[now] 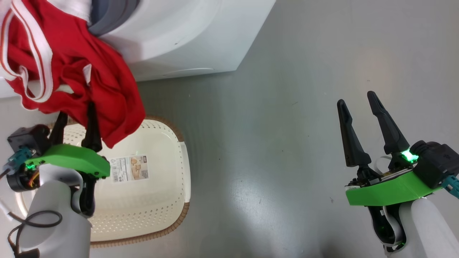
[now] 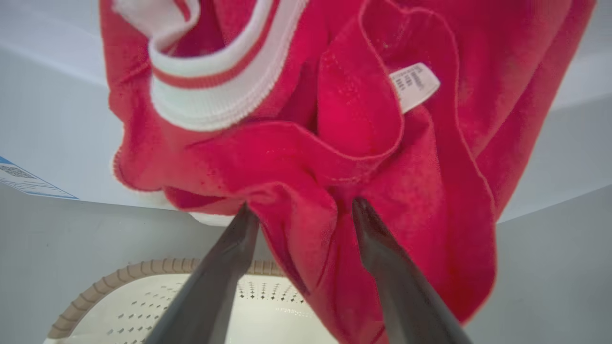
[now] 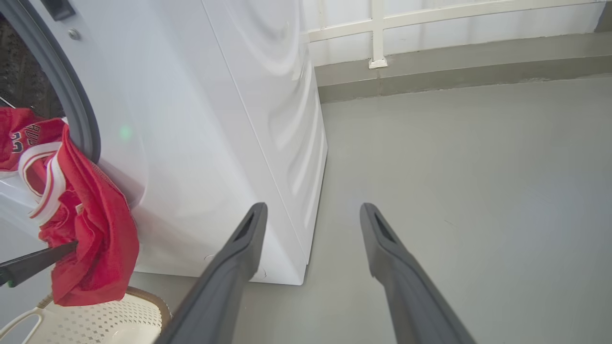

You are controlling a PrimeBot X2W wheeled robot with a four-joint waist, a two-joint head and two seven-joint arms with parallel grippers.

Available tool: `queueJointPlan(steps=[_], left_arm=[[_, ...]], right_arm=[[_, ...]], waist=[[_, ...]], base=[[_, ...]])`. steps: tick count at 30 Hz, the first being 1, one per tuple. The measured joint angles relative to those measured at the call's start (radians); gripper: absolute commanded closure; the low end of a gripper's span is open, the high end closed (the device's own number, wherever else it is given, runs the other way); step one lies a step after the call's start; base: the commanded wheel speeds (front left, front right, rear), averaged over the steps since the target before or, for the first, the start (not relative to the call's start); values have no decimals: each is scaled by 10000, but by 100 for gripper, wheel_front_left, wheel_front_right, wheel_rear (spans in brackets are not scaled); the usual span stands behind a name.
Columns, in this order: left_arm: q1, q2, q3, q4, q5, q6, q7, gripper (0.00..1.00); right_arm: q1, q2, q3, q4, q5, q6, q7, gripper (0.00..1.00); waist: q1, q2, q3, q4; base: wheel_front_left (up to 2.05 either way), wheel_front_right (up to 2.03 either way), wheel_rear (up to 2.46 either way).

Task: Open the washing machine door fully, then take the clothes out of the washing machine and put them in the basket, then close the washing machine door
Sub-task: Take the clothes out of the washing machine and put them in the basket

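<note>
Garment position: bright red limp-knit clothes point(image 1: 71, 71) with white striped trim hang out of the mouth of the big white front-loading washing machine point(image 1: 186, 32). Their lower hem dangles over the cream perforated plastic basket point(image 1: 186, 172) with its brown woven-look rim.

Fingers of the left gripper point(image 1: 76, 109) stand spread wide, with fabric loose between them and nothing pinched (the upper part lies over the machine's front lip).

Jaws of the right gripper point(image 1: 355, 97) are wide open and empty above the grey floor point(image 1: 287, 143).

Judgement: the cloth is light and floppy, bunches easily and may snag. Best hold is the thick folded mass near the ribbed white band, not a thin hem.
</note>
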Motion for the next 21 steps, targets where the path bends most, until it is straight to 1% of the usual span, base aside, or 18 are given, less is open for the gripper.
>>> queueJointPlan(steps=[2,13,21], left_arm=[[101,-36,-6,-303,-144,0,-2,0],[983,-151,-255,-1879,-151,0,-2,0],[1722,-209,-368,-3413,-130,0,-2,0]], right_arm=[[4,-4,0,13,0,0,0,0],[95,-90,-17,73,0,0,0,0],[137,-205,-35,84,0,0,0,0]], waist=[[0,0,-86,22],[0,0,-530,298],[0,0,-842,498]], base=[[0,0,0],[0,0,0],[0,0,0]])
